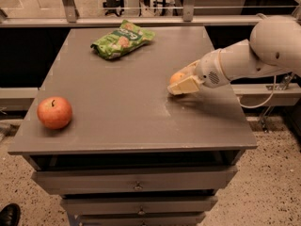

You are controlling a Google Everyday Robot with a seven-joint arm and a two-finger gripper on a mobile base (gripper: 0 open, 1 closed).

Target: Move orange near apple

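The orange is at the right of the grey table, small and round. My gripper reaches in from the right on a white arm, and its cream fingers are closing on the orange from both sides. The near finger hides the fruit's lower half. The apple, red-orange with a stem, sits near the table's front left corner, far to the left of the gripper.
A green snack bag lies at the back of the table, left of centre. The table has drawers under its front edge. A rail and glass run behind it. A black shoe shows on the floor at the bottom left.
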